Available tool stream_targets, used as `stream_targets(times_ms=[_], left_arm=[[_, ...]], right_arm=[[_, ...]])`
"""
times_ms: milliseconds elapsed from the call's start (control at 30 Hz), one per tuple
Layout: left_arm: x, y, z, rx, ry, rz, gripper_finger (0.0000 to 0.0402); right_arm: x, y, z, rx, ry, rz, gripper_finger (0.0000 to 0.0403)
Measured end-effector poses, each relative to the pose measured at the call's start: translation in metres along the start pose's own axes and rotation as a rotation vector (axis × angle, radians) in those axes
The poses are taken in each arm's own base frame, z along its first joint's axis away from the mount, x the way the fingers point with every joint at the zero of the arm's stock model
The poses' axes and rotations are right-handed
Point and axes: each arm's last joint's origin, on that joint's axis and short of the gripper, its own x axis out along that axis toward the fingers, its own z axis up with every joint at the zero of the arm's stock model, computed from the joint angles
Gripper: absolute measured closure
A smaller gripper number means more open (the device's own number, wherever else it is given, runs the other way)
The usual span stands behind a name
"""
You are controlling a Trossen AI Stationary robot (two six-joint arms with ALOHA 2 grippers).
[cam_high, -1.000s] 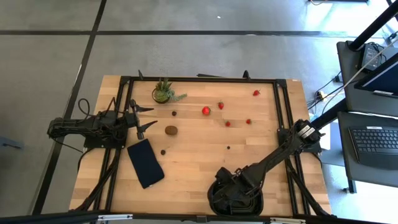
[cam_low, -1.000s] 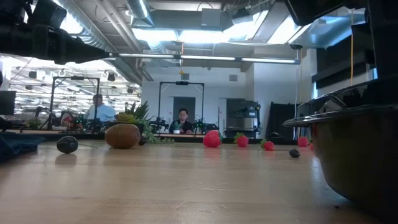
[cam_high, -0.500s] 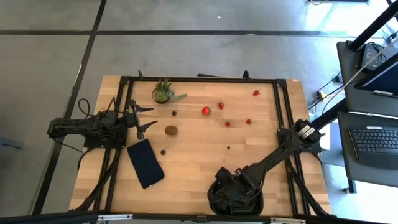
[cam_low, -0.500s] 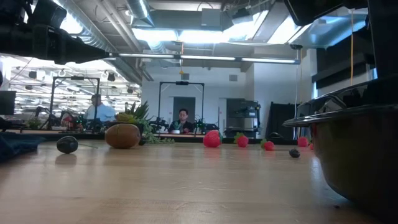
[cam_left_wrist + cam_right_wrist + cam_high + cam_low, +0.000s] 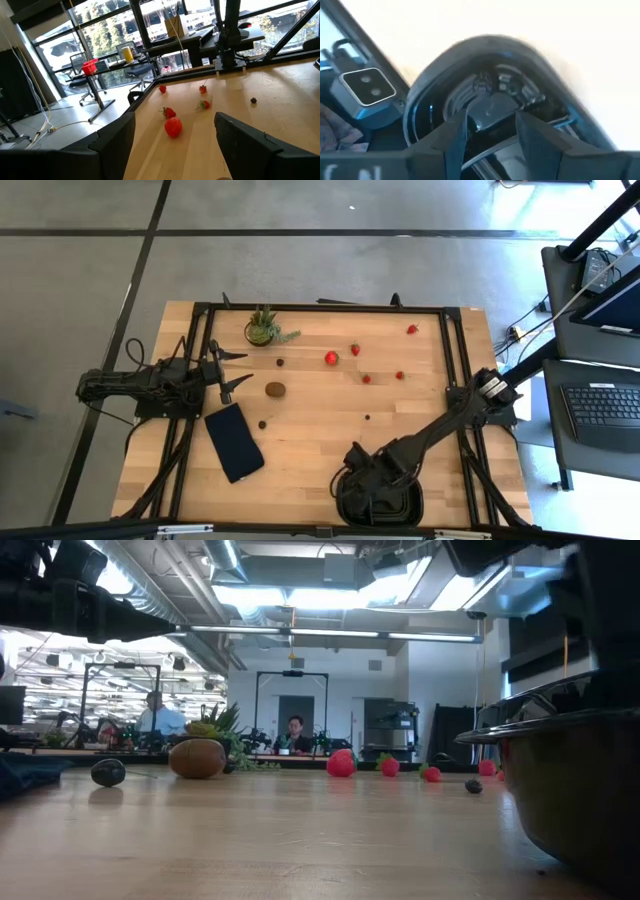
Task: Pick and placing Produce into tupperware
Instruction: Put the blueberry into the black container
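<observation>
A: Where is the tupperware (image 5: 380, 502) sitting?

B: It is sitting at the near edge of the counter (image 5: 320, 450), right of centre, under the right gripper (image 5: 360, 470). In the low view its dark wall (image 5: 580, 800) is filling the right side.

A: What is that gripper doing?

B: It is hanging over the tray. In the right wrist view its fingers (image 5: 452, 137) are standing apart with a gap between them, holding nothing I can make out, and the tray's rim (image 5: 485, 45) is showing beyond them.

A: And the left gripper (image 5: 228, 370)?

B: It is waiting at the left edge of the counter, jaws spread wide and empty, pointing toward the middle.

A: Where is the produce lying?

B: It is lying scattered on the far half. The kiwi (image 5: 274, 389) is sitting near the left gripper, with a dark berry (image 5: 262, 424) nearer the front. The largest strawberry (image 5: 331, 358) is lying mid-counter, with smaller ones (image 5: 354, 349) spreading toward the far right corner.

A: Anything else?

B: A potted plant (image 5: 263, 328) is standing at the far left, and a dark slab (image 5: 235, 442) is lying below the left gripper.
</observation>
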Motion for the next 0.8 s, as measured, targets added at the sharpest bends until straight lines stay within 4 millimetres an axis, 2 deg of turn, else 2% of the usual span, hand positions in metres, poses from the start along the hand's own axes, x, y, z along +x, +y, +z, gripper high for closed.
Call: stream_targets(times_ms=[233, 433, 533, 800], left_arm=[[0.000, 0.000, 0.000, 0.000, 0.000, 0.000, 0.0137], [0.000, 0.000, 0.000, 0.000, 0.000, 0.000, 0.0137], [0.000, 0.000, 0.000, 0.000, 0.000, 0.000, 0.0137], [0.000, 0.000, 0.000, 0.000, 0.001, 0.000, 0.0137]], right_arm=[[-0.034, -0.015, 0.014, -0.007, -0.024, -0.054, 0.0231], [-0.058, -0.039, 0.025, -0.065, -0.135, -0.251, 0.0231], [-0.061, -0.049, 0.037, -0.053, -0.165, -0.332, 0.0231], [-0.058, -0.074, 0.083, 0.085, -0.197, -0.387, 0.0231]])
